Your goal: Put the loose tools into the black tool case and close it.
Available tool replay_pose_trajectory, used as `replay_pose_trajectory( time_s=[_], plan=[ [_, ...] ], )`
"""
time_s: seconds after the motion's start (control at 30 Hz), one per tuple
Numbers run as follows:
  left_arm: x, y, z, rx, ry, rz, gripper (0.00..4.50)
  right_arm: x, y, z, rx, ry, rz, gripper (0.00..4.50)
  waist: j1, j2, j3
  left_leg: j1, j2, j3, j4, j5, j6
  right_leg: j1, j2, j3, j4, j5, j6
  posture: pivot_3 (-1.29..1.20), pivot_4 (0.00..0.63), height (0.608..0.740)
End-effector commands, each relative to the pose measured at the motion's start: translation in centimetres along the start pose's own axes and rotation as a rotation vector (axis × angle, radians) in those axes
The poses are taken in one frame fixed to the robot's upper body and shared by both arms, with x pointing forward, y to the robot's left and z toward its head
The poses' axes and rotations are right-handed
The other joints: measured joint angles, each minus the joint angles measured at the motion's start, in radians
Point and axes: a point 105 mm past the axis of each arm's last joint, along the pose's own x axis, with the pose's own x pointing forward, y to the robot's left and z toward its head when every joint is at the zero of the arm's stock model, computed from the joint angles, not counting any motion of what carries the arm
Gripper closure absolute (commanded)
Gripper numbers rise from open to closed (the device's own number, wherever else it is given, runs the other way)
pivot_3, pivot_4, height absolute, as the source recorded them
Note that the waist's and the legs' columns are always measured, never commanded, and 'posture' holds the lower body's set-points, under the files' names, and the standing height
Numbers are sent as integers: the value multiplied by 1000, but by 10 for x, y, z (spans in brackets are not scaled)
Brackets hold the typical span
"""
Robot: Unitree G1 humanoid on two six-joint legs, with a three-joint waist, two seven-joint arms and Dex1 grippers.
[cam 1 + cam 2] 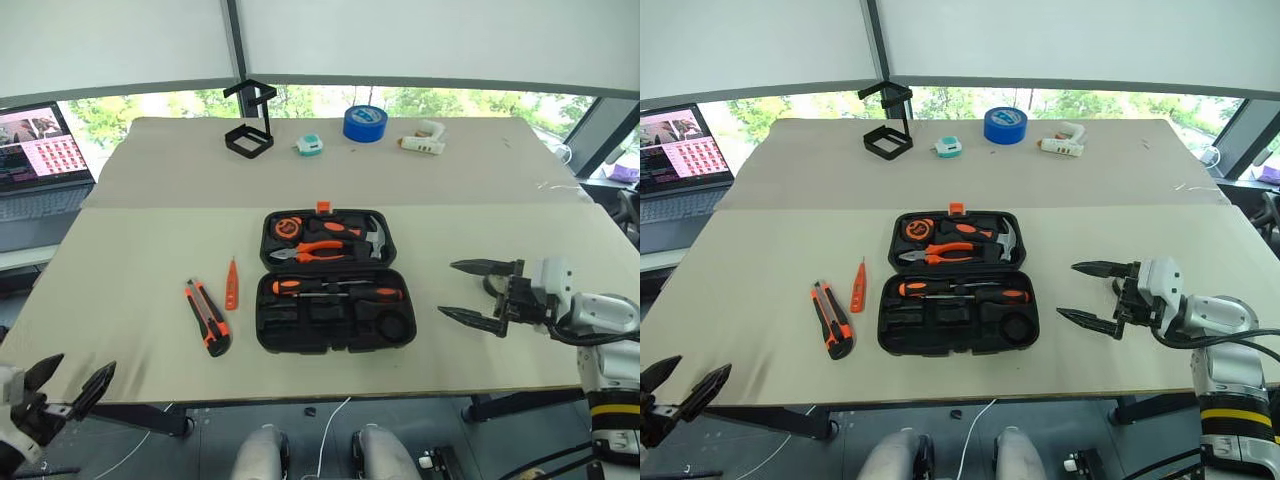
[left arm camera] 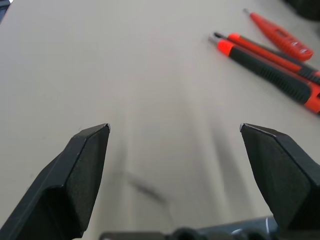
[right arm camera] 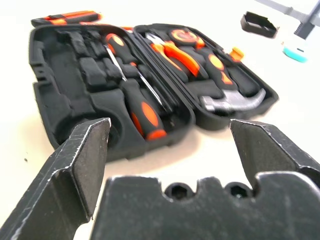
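Note:
The black tool case (image 1: 266, 335) lies open at the middle of the table, its orange latch at the far edge. Two orange-and-black screwdrivers (image 1: 340, 290) rest in its near half. Left of the case, an orange-black utility knife (image 1: 207, 318) and a slim orange tester screwdriver (image 1: 231, 283) lie loose on the table. My right gripper (image 1: 447, 288) hovers open to the right of the case, pointing at it, with nothing between its fingers. My left gripper (image 1: 80, 368) is open and empty at the table's near left corner, apart from the knife (image 2: 270, 72).
Orange-handled pliers (image 1: 322, 250) and a hammer (image 1: 372, 238) sit in the case's far half. Along the far edge stand a black wire stand (image 1: 250, 125), a small teal object (image 1: 310, 145), a blue tape roll (image 1: 365, 123) and a white glue gun (image 1: 422, 140). A laptop (image 1: 35, 160) is at the far left.

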Motion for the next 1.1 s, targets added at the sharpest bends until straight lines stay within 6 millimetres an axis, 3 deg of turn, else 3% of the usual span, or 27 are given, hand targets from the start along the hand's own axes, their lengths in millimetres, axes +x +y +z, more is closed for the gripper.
replay_pose_trajectory(
  time_s=[0.03,0.13,0.27,0.5,0.7,0.93,0.97,1.0,1.1],
  plan=[
    [22,-10,25,23,30,-25,0,11,-8,33,-71,-87,0,31,2,0,0,0,0,0,0,0,0,0,0,0,0,0,0,0,150,740],
    [47,-28,47,-65,27,-123,0,24,-4,47,-82,-99,66,31,2,0,0,0,0,0,0,0,0,0,0,0,1,4,7,0,150,740],
    [90,-37,63,-91,148,-102,0,40,-2,63,-99,-112,141,31,7,-1,1,-1,-1,-2,0,1,-1,-1,1,0,2,5,8,0,150,740],
    [132,-80,74,-22,252,-187,0,51,-1,76,-113,-125,183,31,5,-4,2,-5,-3,-1,-1,1,-3,-4,1,1,1,7,10,0,150,740],
    [168,-109,62,-5,306,-192,0,54,2,78,-118,-126,195,31,8,-5,2,-5,-3,-2,-1,2,-4,-5,1,1,2,7,9,0,150,740],
    [180,-130,34,16,421,-233,0,52,5,80,-115,-117,199,31,16,-5,2,-4,-4,-2,-1,2,-4,-4,1,1,2,7,9,0,150,740],
    [181,-129,31,19,429,-225,538,52,5,80,-116,-116,199,0,18,-5,2,-3,-4,-2,-1,2,-4,-3,1,1,2,7,9,0,150,740],
    [180,-128,28,15,440,-221,660,52,5,81,-117,-116,198,0,18,-5,2,-3,-4,-3,-1,2,-5,-2,1,1,2,7,9,0,150,740],
    [174,-128,18,-8,465,-223,1822,50,5,82,-118,-117,189,0,17,-4,2,-3,-5,-3,-1,2,-4,-2,1,1,2,7,10,0,150,740]
  ],
)
